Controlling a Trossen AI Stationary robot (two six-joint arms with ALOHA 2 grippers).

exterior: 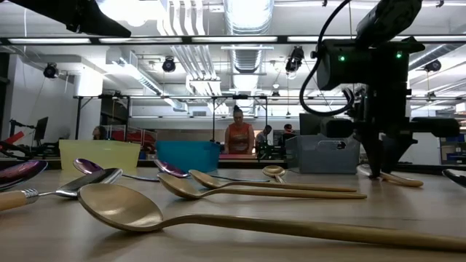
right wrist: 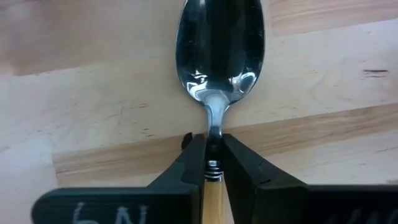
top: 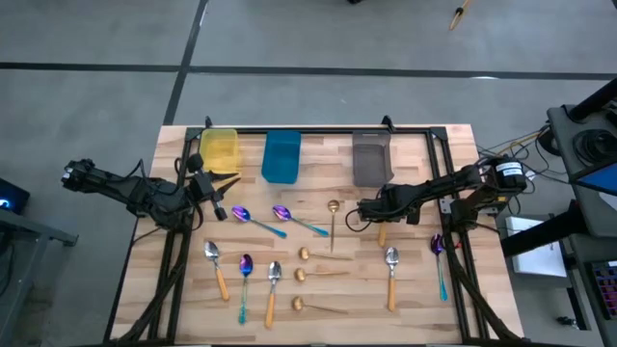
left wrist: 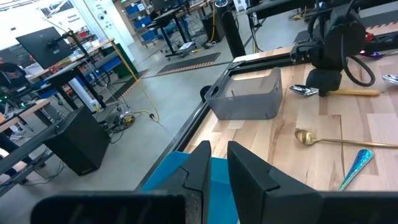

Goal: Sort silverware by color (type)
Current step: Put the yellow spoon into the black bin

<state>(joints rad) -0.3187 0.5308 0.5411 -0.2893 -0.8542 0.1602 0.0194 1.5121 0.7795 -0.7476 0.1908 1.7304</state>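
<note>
spoon [right wrist: 219, 62] lengthwise in right gripper [right wrist: 213, 163], bowl outward

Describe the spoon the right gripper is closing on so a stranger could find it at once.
Start at the grey rectangular bin at the table's far edge. Just in front of it, the right gripper pinches a silver spoon with an orange handle at its neck. It is the only spoon with a gripper on it; the others lie free.

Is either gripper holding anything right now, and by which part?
The right gripper pinches a silver spoon at its neck, where bowl meets orange handle. The left gripper holds nothing.
</note>
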